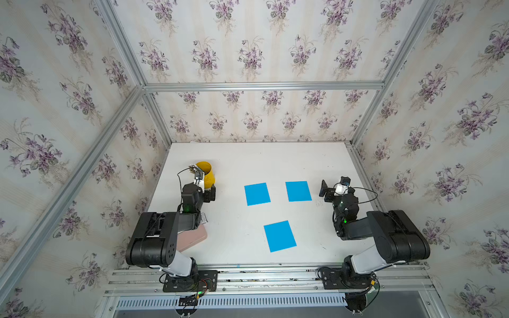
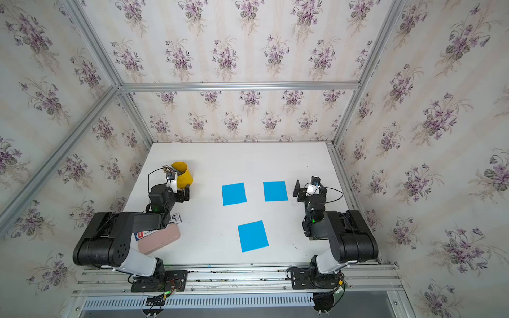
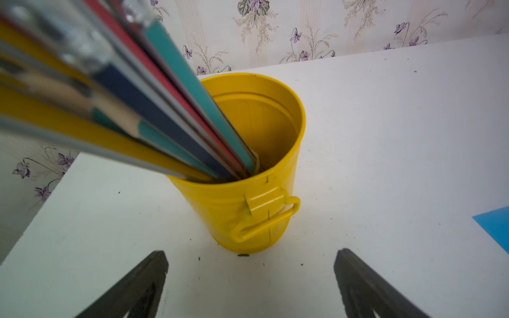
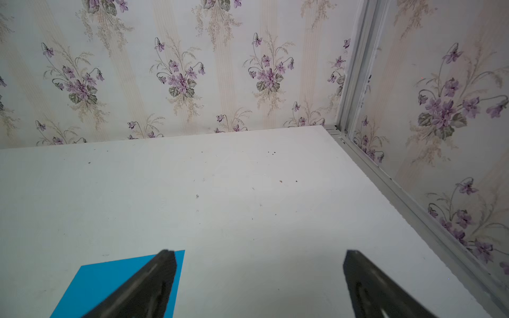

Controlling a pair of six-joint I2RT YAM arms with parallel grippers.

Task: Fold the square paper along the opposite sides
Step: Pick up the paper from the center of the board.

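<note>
Three blue square papers lie flat on the white table: one at mid-left, one at mid-right and one nearer the front. In both top views they show unfolded. My left gripper stands open at the table's left, beside a yellow bin, with nothing between its fingers. My right gripper stands open just right of the mid-right paper. In the right wrist view one finger overlaps that paper's far corner. I cannot tell whether it touches.
A yellow bin holding several pencils stands in front of the left gripper. A pink case and a printed packet lie under the left arm. Wallpapered walls and an aluminium frame enclose the table.
</note>
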